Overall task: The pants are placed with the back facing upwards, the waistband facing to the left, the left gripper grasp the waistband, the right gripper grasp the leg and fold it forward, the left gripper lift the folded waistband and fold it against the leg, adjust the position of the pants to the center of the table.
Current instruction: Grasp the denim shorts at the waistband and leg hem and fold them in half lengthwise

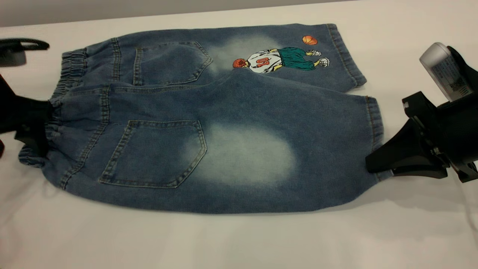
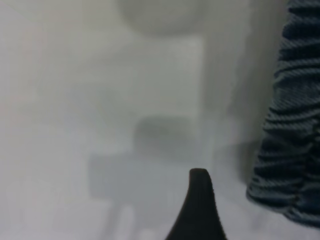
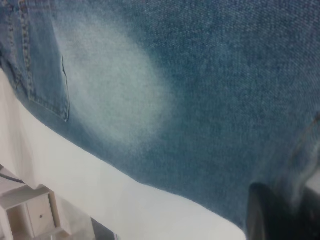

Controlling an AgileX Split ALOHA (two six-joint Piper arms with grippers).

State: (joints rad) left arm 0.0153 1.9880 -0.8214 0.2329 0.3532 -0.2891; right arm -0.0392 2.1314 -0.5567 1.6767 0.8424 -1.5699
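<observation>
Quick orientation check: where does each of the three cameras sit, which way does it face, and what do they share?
Exterior: outside the rig, angled down on the pants on the table; left gripper at the waistband, right gripper at the leg hem.
Left wrist: on the left arm, facing table and waistband; one finger shows.
Right wrist: on the right arm, low over the leg; a dark finger shows.
Shared: exterior and right wrist both show the leg's pale patch.

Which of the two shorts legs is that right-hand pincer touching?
The plain leg with the pale oval faded patch, nearer the camera. The right pincer sits at its hem; the far leg carries the basketball-player print.
</observation>
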